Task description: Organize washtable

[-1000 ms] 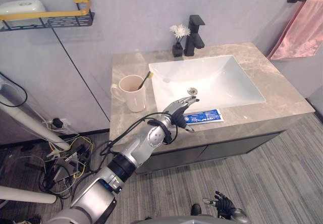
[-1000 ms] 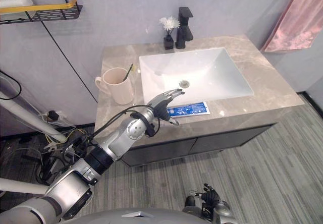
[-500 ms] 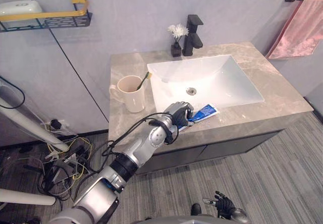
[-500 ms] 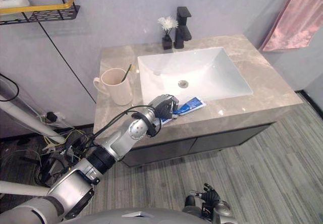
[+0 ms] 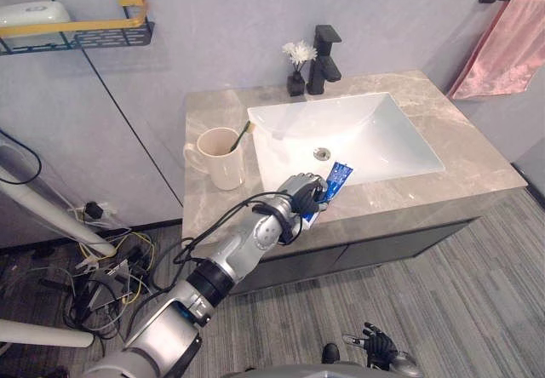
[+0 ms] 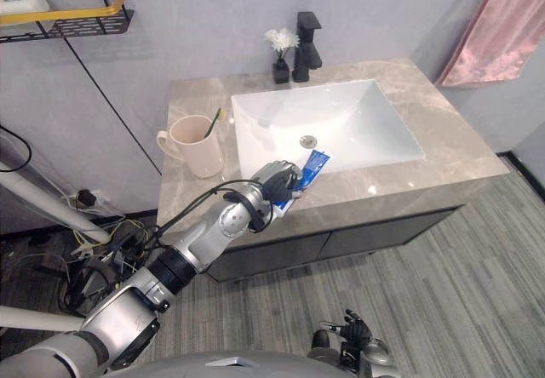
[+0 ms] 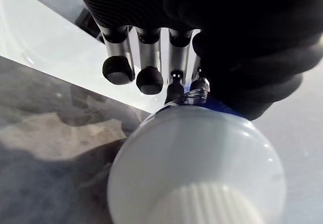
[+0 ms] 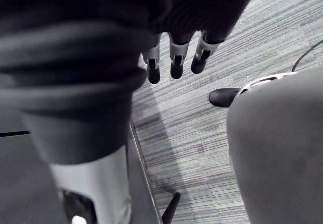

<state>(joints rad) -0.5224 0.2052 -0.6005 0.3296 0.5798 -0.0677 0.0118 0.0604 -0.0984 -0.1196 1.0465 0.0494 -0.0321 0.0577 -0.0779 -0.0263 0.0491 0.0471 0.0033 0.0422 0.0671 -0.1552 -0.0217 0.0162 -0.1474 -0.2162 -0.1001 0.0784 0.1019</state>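
Change: the toothpaste tube (image 5: pixel 335 179) lay flat on the countertop (image 5: pixel 464 152) a second ago. It is now raised in the left hand (image 5: pixel 298 194) and tipped steeply, blue end up, by the front rim of the sink (image 5: pixel 358 131).
Left hand: fingers curled tight round the tube's lower part. The white cap (image 7: pixel 197 168) shows just past the fingertips in the left wrist view.
Mug (image 5: pixel 221 158): cream, upright on the countertop left of the sink, toothbrush (image 5: pixel 243 135) leaning inside, near the hand but apart from it.
Right hand (image 8: pixel 175 62): hangs low over the floor, fingers straight and loose, holding nothing.
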